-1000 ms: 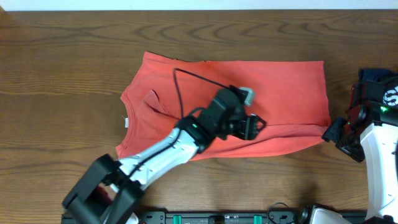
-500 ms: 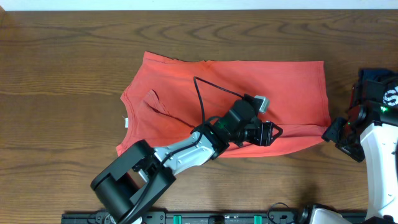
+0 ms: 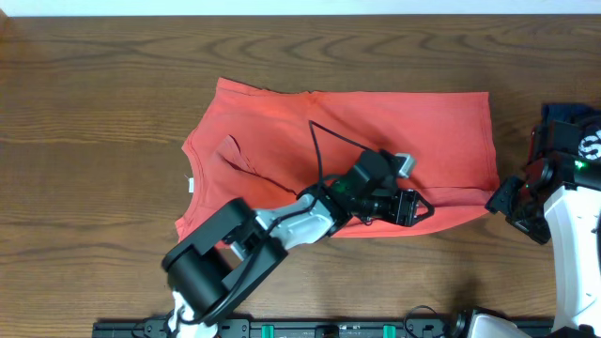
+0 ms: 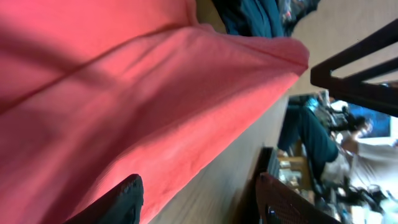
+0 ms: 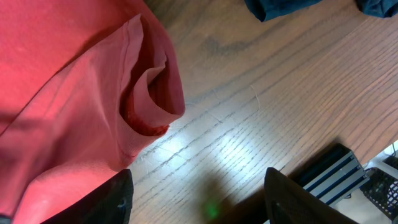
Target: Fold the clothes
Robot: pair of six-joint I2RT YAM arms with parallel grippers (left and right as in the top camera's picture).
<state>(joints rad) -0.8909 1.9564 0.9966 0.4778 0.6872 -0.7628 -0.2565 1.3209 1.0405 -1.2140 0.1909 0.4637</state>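
The red-orange T-shirt (image 3: 376, 131) lies flat on the wooden table, folded into a rough rectangle, its neck with the white tag (image 3: 191, 184) at the left. No lettering shows. My left gripper (image 3: 416, 207) is open and low over the shirt's near edge, right of the middle. In the left wrist view its fingers (image 4: 199, 202) straddle the shirt's hem (image 4: 186, 124) and bare wood. My right gripper (image 3: 500, 200) is open at the shirt's near right corner. In the right wrist view its jaws (image 5: 199, 199) are over wood beside the curled corner (image 5: 149, 93).
A dark blue garment (image 3: 566, 113) lies at the table's right edge, past the shirt; it also shows at the top of the right wrist view (image 5: 280, 7). The left arm's black cable (image 3: 319, 141) loops over the shirt. A black rail (image 3: 310, 329) runs along the near edge.
My left arm has reached further right along the shirt's near edge, its gripper now close to the near right corner. The shirt and the right arm have not moved.
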